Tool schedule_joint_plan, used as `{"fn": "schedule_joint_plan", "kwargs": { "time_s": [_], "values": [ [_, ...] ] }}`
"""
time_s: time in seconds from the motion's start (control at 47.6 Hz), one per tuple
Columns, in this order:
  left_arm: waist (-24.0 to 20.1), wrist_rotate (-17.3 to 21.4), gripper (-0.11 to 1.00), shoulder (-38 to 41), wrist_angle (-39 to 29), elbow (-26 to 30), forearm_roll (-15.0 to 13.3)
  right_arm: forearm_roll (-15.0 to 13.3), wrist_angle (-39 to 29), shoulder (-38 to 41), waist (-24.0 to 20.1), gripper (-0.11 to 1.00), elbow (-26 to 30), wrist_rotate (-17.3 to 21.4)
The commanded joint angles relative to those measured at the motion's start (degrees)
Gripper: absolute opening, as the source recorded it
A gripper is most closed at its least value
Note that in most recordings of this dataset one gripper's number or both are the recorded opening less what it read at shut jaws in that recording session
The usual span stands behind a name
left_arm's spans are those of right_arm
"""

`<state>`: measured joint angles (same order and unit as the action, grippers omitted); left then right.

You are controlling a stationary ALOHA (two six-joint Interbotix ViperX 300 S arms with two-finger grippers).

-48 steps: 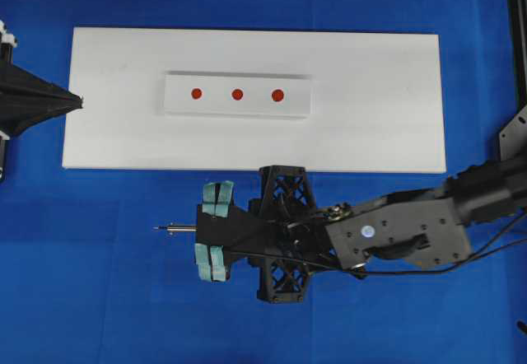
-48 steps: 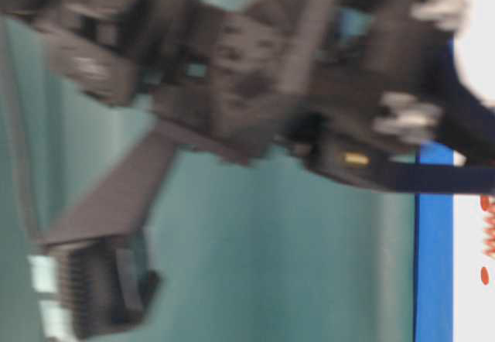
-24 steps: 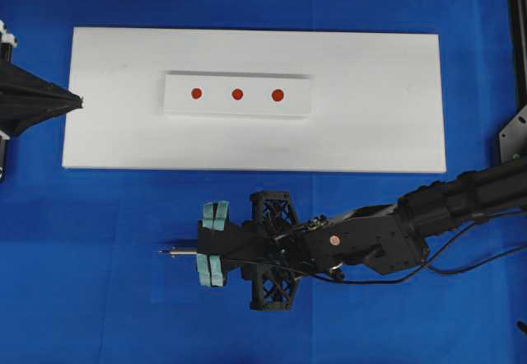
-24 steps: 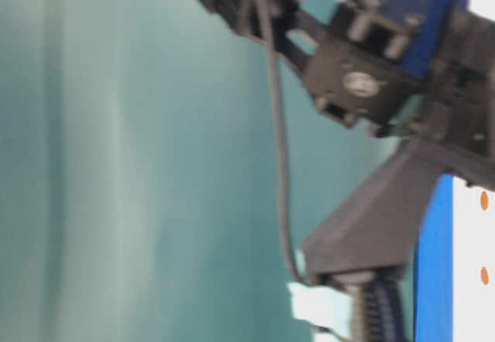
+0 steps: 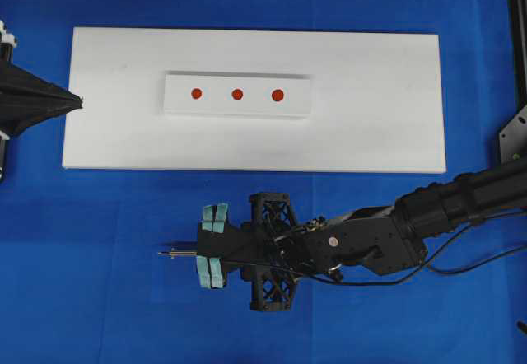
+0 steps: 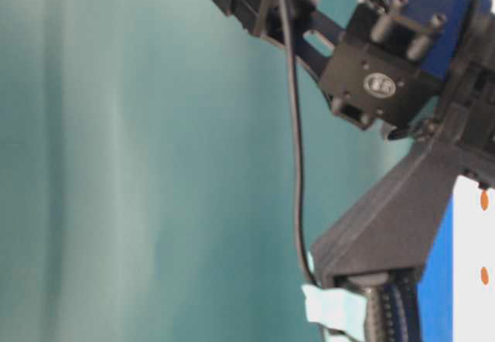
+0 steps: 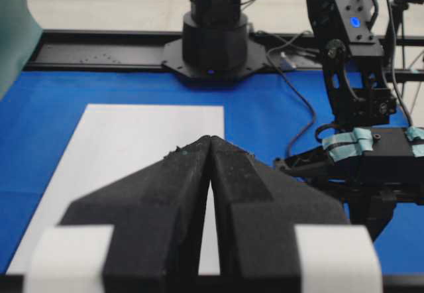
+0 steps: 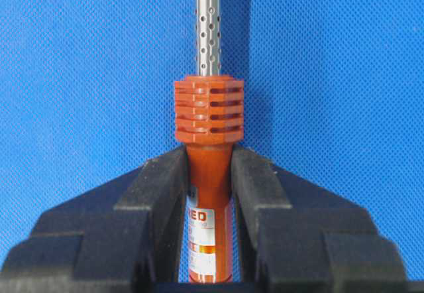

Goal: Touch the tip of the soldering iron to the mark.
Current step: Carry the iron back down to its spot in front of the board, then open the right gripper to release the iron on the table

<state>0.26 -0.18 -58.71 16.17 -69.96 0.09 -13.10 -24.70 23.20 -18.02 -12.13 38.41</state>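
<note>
The right hand [image 8: 209, 193] pinches the orange-red handle of the one soldering iron [image 8: 208, 117], whose perforated silver shaft runs straight out ahead over the blue tabletop [image 5: 99, 298]. From overhead, this hand [image 5: 212, 247] sits on the near side of the white board [image 5: 370, 117], clear of the board's near edge, with the iron's tip [image 5: 162, 254] pointing toward the left of the view over bare blue cloth. Open cloth lies all round the tip. On the board lies one raised white strip [image 5: 300, 105] carrying three red dots in a row; the mark [image 5: 277, 95] is the rightmost, well apart from the iron. A black cord [image 6: 294, 148] hangs along the right arm. The left hand [image 5: 70, 99], its fingers pressed together with nothing between them, is held high above the board's left edge.
</note>
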Motion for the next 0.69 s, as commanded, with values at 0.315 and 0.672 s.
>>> {"fn": "schedule_joint_plan", "kwargs": {
  "time_s": [0.315,0.672],
  "values": [
    [0.1,0.1,0.00,0.2,0.3,0.8,0.1,-0.4,0.1,-1.6,-0.1,0.90,0.4,0.1],
    [0.1,0.0,0.00,0.1,0.2,0.8,0.1,-0.4,-5.4,-7.5,-0.1,0.87,0.5,0.1]
  ]
}}
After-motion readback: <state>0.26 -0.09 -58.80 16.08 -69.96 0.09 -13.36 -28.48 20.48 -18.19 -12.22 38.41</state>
